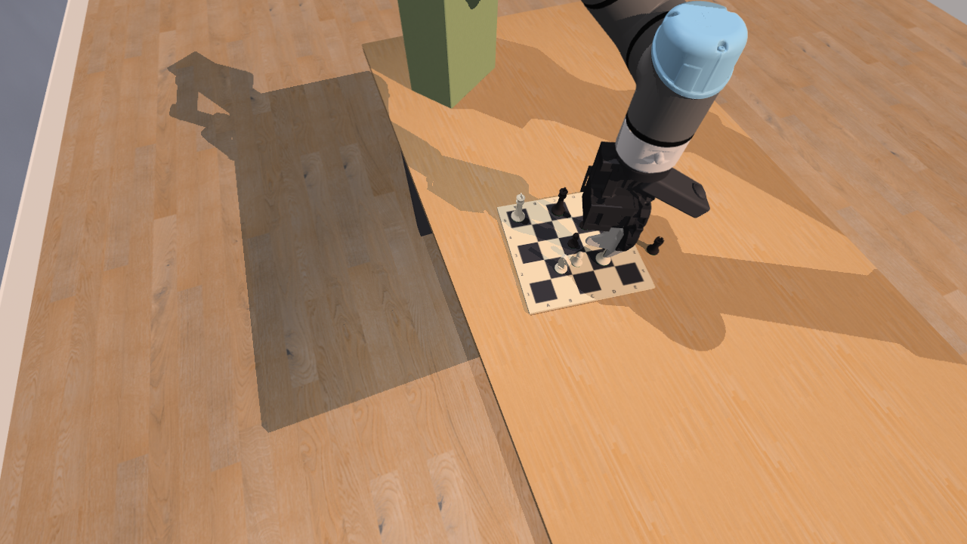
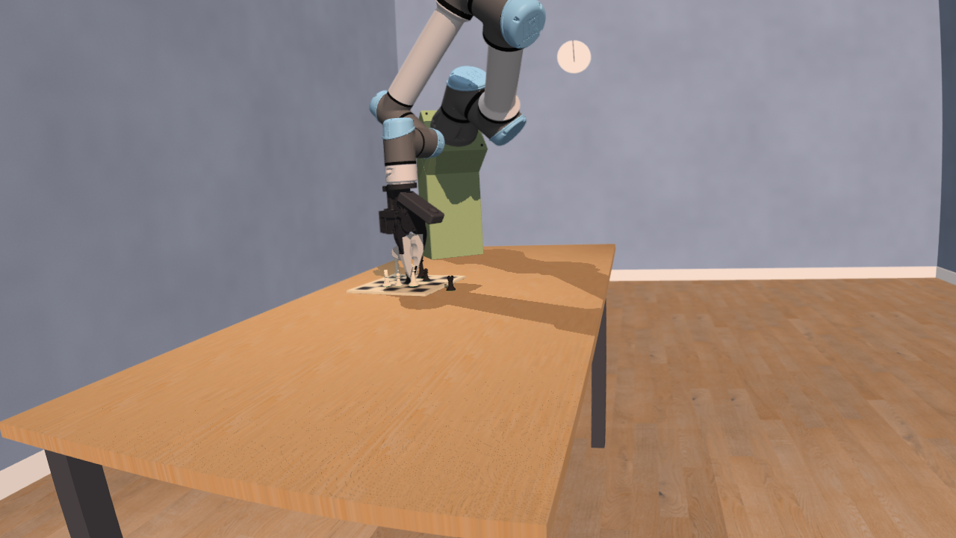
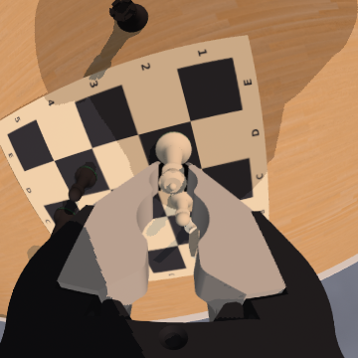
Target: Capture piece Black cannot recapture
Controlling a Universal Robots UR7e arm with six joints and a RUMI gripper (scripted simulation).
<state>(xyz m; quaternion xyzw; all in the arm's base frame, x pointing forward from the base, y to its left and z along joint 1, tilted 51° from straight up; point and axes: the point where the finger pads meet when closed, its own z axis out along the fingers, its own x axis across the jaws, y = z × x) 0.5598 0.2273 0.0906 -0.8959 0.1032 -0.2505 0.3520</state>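
The chessboard (image 1: 542, 308) (image 2: 356, 291) (image 3: 256, 106) lies on the table. My gripper (image 1: 606, 247) (image 2: 412, 273) (image 3: 172, 165) points down over D2, shut on the upper part of a white bishop-like piece (image 1: 602, 258) (image 3: 173, 145) that stands upright there. A white pawn (image 1: 576, 260) is on C2 and a white knight-like piece (image 1: 560, 266) on B2. A tall white piece (image 1: 518, 212) stands on A5, a tall black piece (image 1: 560, 205) on C5, a black pawn (image 1: 573, 241) on C3, and a black piece (image 3: 84, 181) on D4. A black rook (image 1: 654, 246) (image 2: 450, 283) (image 3: 130, 17) stands upright on the table beside file E.
The wooden table (image 1: 676, 440) (image 2: 334, 401) extends around the board, with its edge close to the A file. The green pedestal (image 1: 449, 54) (image 2: 454, 207) stands behind the board. White pieces on C2 and B2 stand close to my fingers in the wrist view.
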